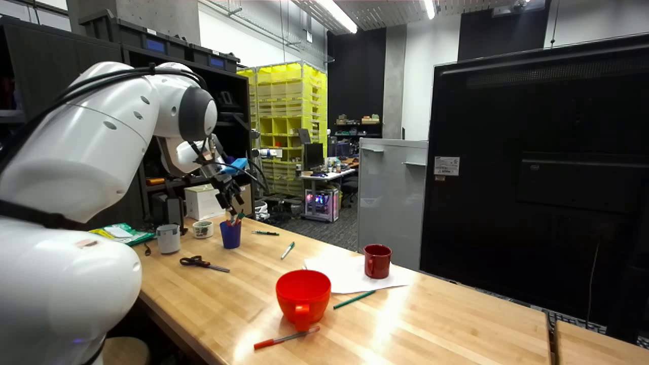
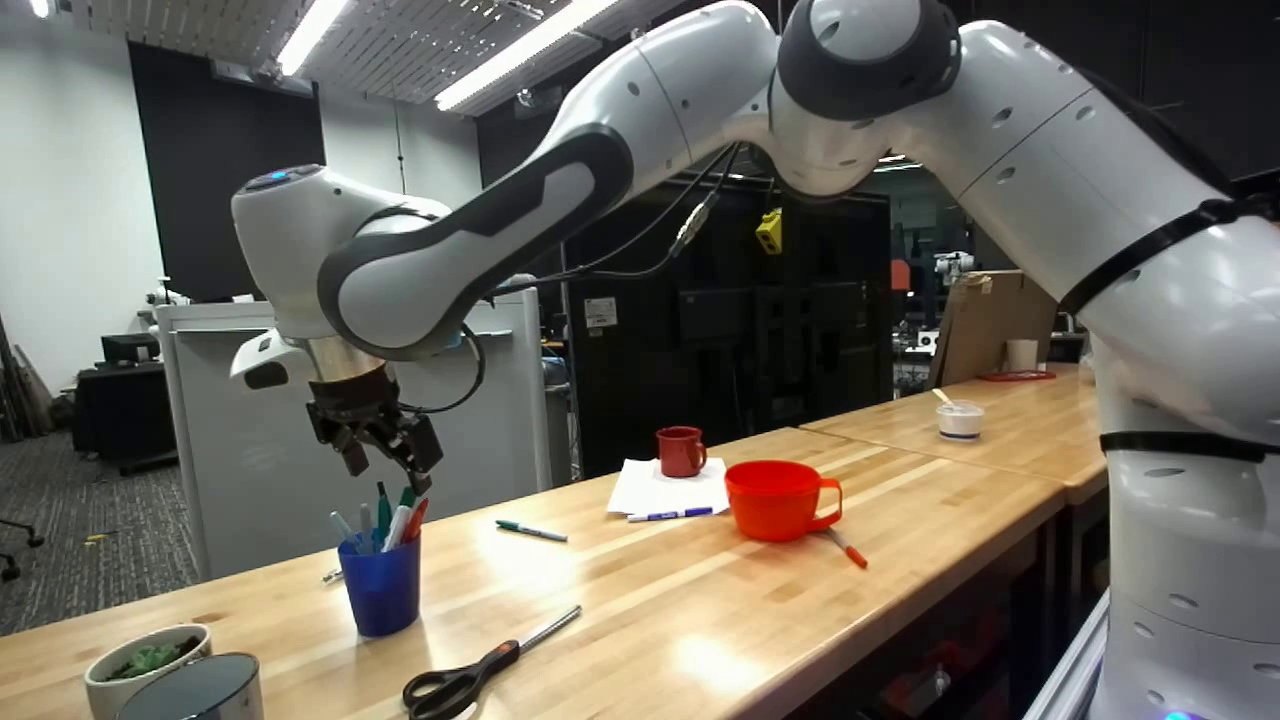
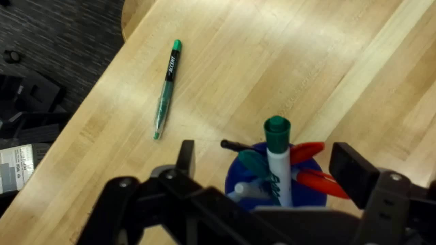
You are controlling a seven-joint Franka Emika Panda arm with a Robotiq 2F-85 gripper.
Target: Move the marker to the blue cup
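Observation:
The blue cup (image 1: 230,236) stands upright on the table in both exterior views (image 2: 383,600) and in the wrist view (image 3: 308,194). A marker (image 3: 280,170) with a white body and green cap stands in it among other pens; its lower end is hidden. It also shows in an exterior view (image 2: 398,525). A similar slim pale marker with a green end (image 1: 287,250) (image 2: 530,531) lies on the table beyond the cup. My gripper (image 3: 265,156) is open right above the cup (image 2: 388,475), fingers wide either side of the standing marker, touching nothing that I can see.
A black and green pen (image 3: 167,90) lies near the table edge. Scissors (image 2: 490,670), a plant pot (image 1: 203,229) and a grey mug (image 1: 168,239) stand or lie near the cup. Farther off are a red bowl (image 1: 303,294), dark red cup (image 1: 377,261) and paper (image 1: 339,274).

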